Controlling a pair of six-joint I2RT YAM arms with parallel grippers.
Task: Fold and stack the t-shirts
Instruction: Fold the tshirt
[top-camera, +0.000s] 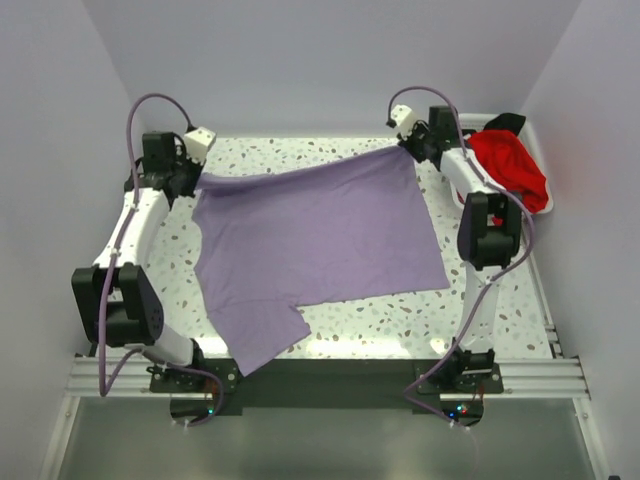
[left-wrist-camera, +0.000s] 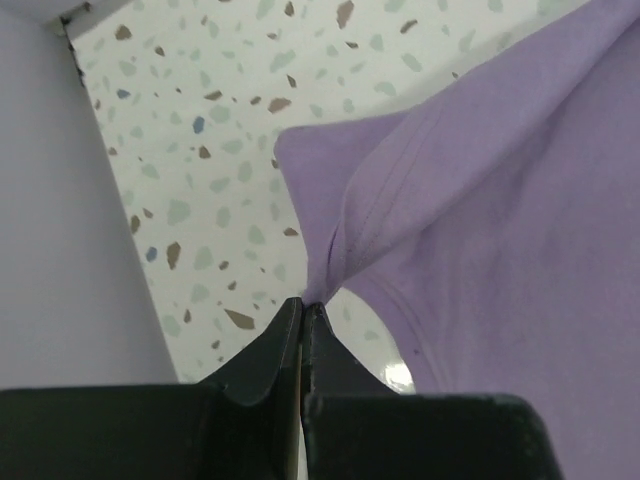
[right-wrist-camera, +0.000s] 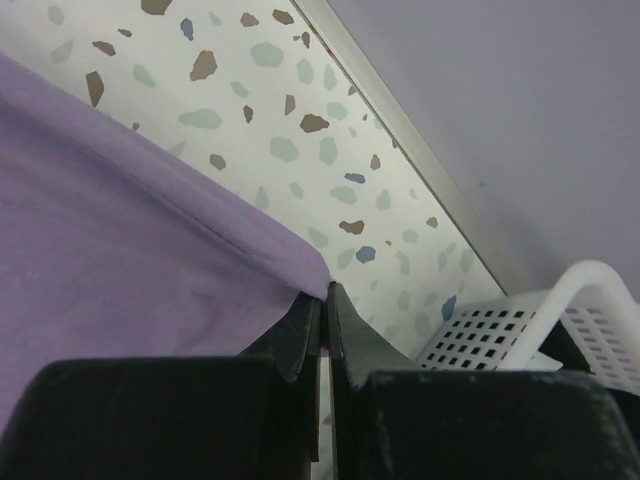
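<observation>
- Lying spread over the speckled worktop (top-camera: 400, 325), the lavender t-shirt (top-camera: 320, 240) is stretched along its far edge between the two arms.
- The left gripper (left-wrist-camera: 303, 308) is closed on the far-left corner of it, and the right gripper (right-wrist-camera: 325, 297) is closed on the far-right corner.
- The red t-shirt (top-camera: 512, 165) and a black one (top-camera: 506, 122) sit in the white basket (right-wrist-camera: 500, 330), at the far right.

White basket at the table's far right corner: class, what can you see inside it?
Inside the basket, a red t-shirt lies bunched on top, with a black one poking out behind it. Anything beneath them is covered.
</observation>
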